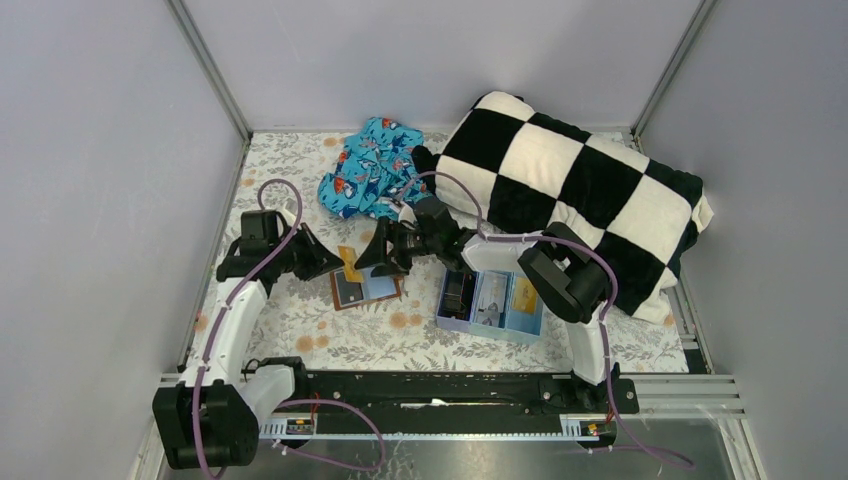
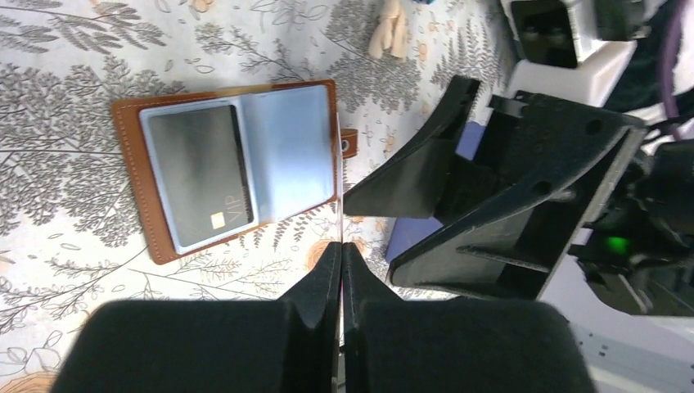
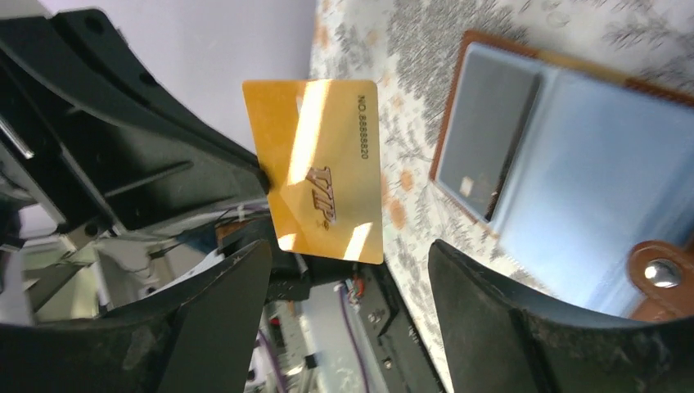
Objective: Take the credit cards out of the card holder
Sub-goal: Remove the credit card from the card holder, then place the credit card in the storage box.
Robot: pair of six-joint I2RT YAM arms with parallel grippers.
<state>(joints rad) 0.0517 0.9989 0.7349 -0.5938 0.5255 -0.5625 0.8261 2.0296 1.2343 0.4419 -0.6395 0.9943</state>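
The brown card holder [image 1: 383,290] lies open on the floral cloth, pale blue lining up [image 2: 290,143] [image 3: 589,164]. A dark credit card [image 2: 200,172] [image 3: 483,135] sits in its left pocket. The orange-gold credit card [image 3: 323,164] [image 1: 348,262] stands upright in the air above the holder. My left gripper [image 2: 340,246] [image 1: 335,262] is shut on its edge. The card shows edge-on as a thin line between the fingertips. My right gripper [image 3: 348,250] [image 1: 375,258] faces the card from the right with jaws wide apart, touching nothing.
A light blue three-compartment tray [image 1: 480,328] holding small items sits right of the card holder. A black-and-white checkered pillow [image 1: 580,190] fills the back right. A blue patterned garment [image 1: 370,165] lies at the back centre. Grey walls enclose the table.
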